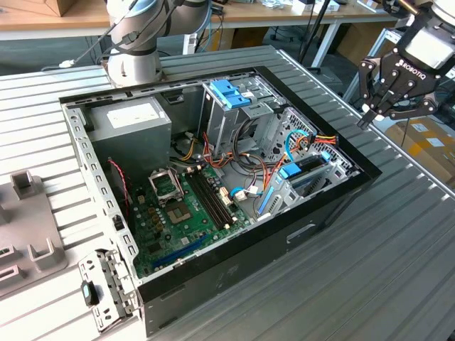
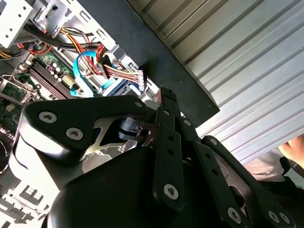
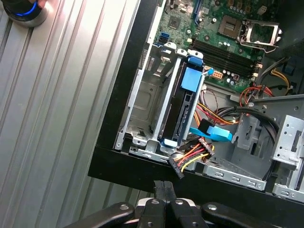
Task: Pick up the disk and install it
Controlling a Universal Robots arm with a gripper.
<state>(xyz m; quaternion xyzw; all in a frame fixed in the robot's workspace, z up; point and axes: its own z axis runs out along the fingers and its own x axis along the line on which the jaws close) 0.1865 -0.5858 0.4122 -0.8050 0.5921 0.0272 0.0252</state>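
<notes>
Computer case [image 1: 213, 277], open-topped and black-rimmed, lying on a ribbed grey metal table [image 1: 370, 270]. Broad bare table surrounds the case on the exterior view's right and near sides. Inside, the motherboard [image 1: 185, 206] covers part of the floor; a tall grey drive cage [image 1: 234, 114] carries a light-blue bracket [image 1: 231, 92]. The disk [image 3: 183, 107], dark with a blue carrier and end tab, sits upright in the metal bay [image 3: 152, 109] against the case wall nearest the gripper, a loose bundle of coloured power wires [image 3: 190, 159] just beside its end. The gripper [image 1: 387, 106] hangs in free air above and outside the case rim, over the table at the exterior view's right, fingers drawn together at the tips, holding and touching nothing.
</notes>
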